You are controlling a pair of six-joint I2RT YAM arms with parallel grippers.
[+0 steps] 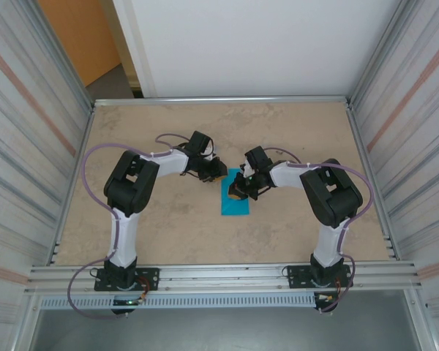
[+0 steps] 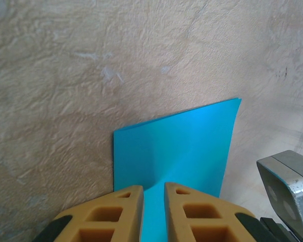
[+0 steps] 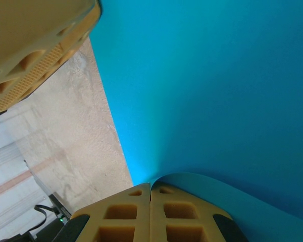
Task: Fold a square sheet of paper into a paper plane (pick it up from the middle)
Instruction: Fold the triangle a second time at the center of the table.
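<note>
The square sheet of paper (image 1: 233,205) is teal-blue and lies as a narrow strip at the table's middle. In the left wrist view the paper (image 2: 182,146) is slightly bent, not flat. My left gripper (image 2: 154,189) stands over its near edge, jaws a narrow gap apart with teal showing between them. It sits at the strip's far left corner (image 1: 218,171). My right gripper (image 3: 150,185) is shut on a curled-up edge of the paper (image 3: 217,91), over the strip's upper right (image 1: 239,191). A left finger (image 3: 40,40) shows at the top left of the right wrist view.
The beige table (image 1: 168,227) is fenced by striped fabric curtains at left (image 1: 29,146) and right (image 1: 417,146). An aluminium rail (image 1: 219,276) with both arm bases runs along the near edge. A grey metal part of the right arm (image 2: 288,181) sits beside the paper.
</note>
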